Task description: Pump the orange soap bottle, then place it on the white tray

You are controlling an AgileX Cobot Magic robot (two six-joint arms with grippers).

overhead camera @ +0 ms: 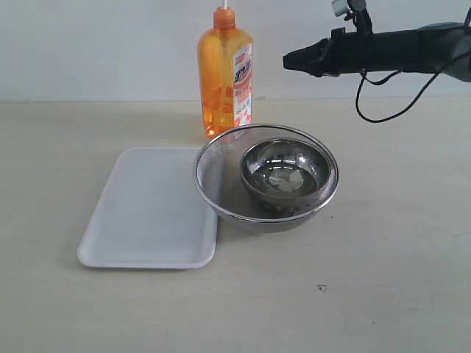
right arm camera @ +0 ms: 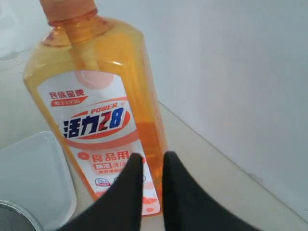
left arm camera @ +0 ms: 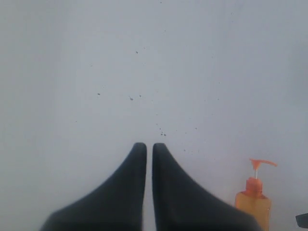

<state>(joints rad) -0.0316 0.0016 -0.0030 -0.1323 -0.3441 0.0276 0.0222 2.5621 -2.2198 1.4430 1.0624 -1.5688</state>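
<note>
While the orange soap bottle [overhead camera: 224,73] stands upright beyond the white tray [overhead camera: 147,213], the left gripper [left arm camera: 145,147] and right gripper [overhead camera: 291,60] are closed, empty.

the table [overhead camera: 383,294] is seen from above at a slant in the exterior view. the orange soap bottle [overhead camera: 224,81] is shared by all three: far off in the left wrist view, close in the right.

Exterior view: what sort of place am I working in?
Probably a staged test bench, not a real kitchen: a plain table against a blank wall, holding the orange soap bottle, white tray and a strainer.
</note>
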